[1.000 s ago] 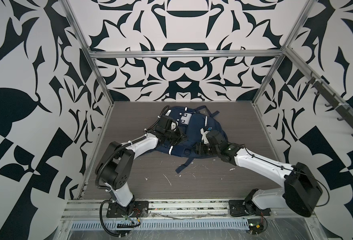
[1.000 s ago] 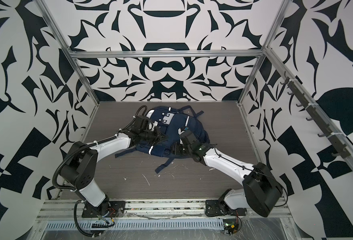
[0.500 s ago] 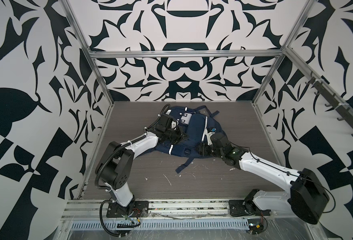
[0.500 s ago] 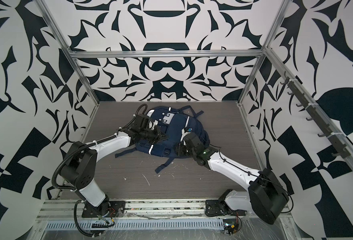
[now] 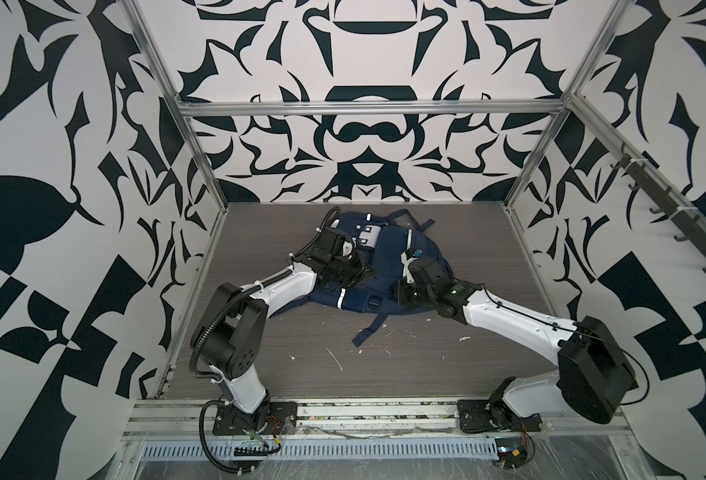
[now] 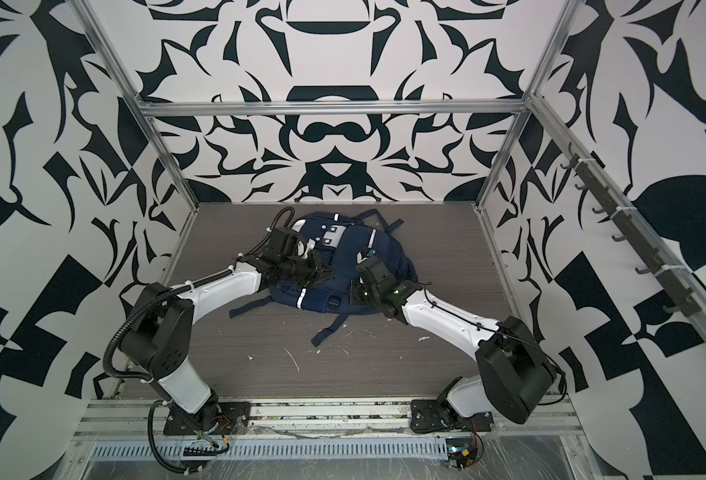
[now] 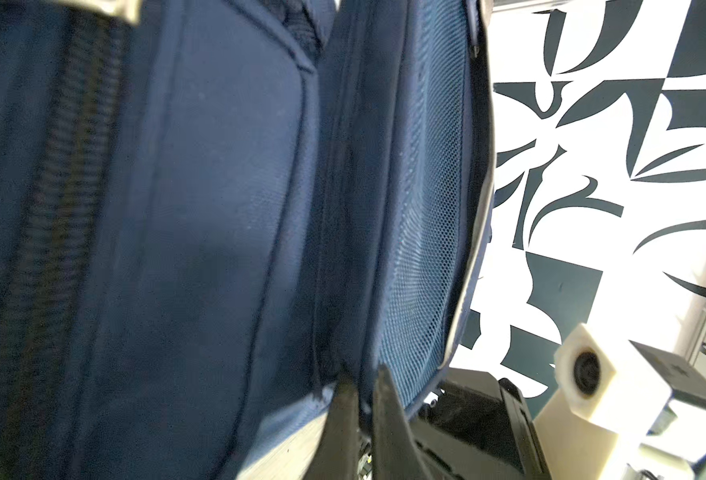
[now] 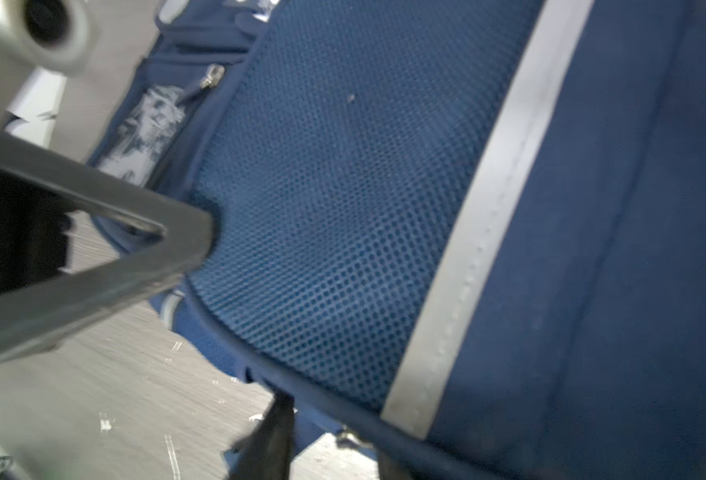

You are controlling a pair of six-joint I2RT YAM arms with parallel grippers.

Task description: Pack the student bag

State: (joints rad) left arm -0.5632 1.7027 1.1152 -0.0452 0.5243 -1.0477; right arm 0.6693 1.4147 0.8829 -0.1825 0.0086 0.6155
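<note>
The student bag (image 5: 384, 266) (image 6: 343, 257), navy with white stripes, lies flat at the back middle of the table in both top views. My left gripper (image 5: 363, 270) (image 7: 361, 399) rests on its left part. It is shut on a fold of the bag's edge beside the blue mesh panel (image 7: 421, 249). My right gripper (image 5: 401, 291) (image 8: 330, 440) sits at the bag's near right rim. Its fingers (image 8: 272, 432) straddle the piped rim (image 8: 326, 395), one of them half hidden under the bag. Blur hides whether they pinch it. A left finger (image 8: 93, 249) presses the mesh in the right wrist view.
A loose dark strap (image 5: 370, 332) trails from the bag toward the front. White scraps (image 5: 334, 357) dot the grey table (image 5: 426, 374). Metal frame posts stand at the back corners. A hook rail (image 5: 675, 216) runs along the right wall.
The right arm has kept about the same pose at the bag's near rim. The left gripper has kept its hold without moving.
</note>
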